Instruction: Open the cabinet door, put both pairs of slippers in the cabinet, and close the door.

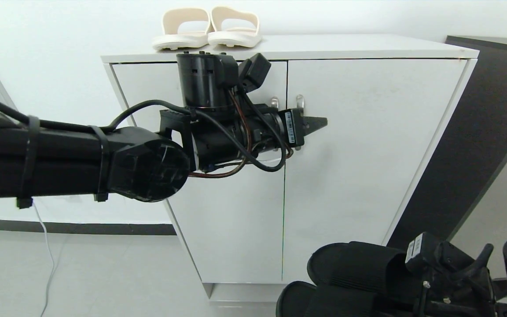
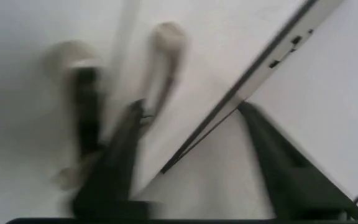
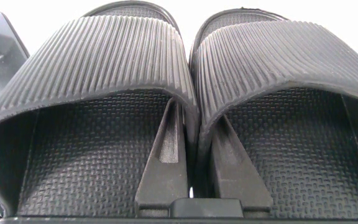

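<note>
The white cabinet [image 1: 368, 154] is standing against a white wall [image 1: 38, 26], its 2 doors [image 1: 236, 211] shut, with the cream slippers [image 1: 207, 28] sitting on top. The left gripper [image 1: 317, 123] is hovering at the 2 door handles [image 1: 299, 102], its fingers [image 2: 114, 174] spread. Low down, the right gripper [image 3: 194, 124] is pinching the black slippers [image 1: 354, 268] by their inner walls. This is happening above pale floor [image 1: 104, 273], where a dark baseboard [image 1: 82, 228] is lining the wall.

Head camera looks forward and down at the cabinet [image 1: 368, 154] front. Left wrist camera sits very close to its handles [image 2: 165, 43], shared with the head view; right wrist camera looks closely into black slippers [image 3: 135, 68].
</note>
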`<state>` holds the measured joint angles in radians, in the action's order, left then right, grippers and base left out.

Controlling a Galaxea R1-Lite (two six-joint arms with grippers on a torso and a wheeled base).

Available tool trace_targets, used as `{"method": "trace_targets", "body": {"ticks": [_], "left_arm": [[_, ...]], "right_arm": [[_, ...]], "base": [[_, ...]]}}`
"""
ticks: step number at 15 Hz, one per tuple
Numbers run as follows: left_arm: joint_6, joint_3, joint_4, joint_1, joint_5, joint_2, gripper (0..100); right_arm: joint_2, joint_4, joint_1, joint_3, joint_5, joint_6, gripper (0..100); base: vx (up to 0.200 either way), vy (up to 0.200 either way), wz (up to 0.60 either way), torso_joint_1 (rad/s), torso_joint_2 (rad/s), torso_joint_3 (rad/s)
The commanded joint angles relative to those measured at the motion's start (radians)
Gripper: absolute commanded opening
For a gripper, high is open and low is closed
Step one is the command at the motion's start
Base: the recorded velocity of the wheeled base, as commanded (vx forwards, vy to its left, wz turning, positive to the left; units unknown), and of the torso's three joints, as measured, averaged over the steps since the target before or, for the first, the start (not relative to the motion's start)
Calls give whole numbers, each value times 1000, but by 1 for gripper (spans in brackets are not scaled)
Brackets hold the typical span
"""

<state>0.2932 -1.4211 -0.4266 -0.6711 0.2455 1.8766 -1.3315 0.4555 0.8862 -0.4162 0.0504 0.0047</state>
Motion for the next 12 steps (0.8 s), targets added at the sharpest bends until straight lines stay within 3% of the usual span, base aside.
{"method": "trace_targets", "body": {"ticks": [1, 4, 8, 12], "left_arm": [[3, 22, -1, -2, 6, -24, 0], [12, 106, -4, -4, 15, -93, 0], [17, 220, -9, -38, 38, -203, 0], [15, 341, -9, -73, 37, -330, 0]], "right_arm": [[0, 0, 0, 5, 2, -6, 0], [9, 2, 16, 28, 17, -11, 0], [67, 0, 39, 71, 141, -12, 0], [72, -3, 39, 74, 155, -26, 0]], "base": [[0, 0, 0, 0, 0, 0], [0, 0, 0, 0, 0, 0], [0, 0, 0, 0, 0, 0], [0, 0, 0, 0, 0, 0]]}}
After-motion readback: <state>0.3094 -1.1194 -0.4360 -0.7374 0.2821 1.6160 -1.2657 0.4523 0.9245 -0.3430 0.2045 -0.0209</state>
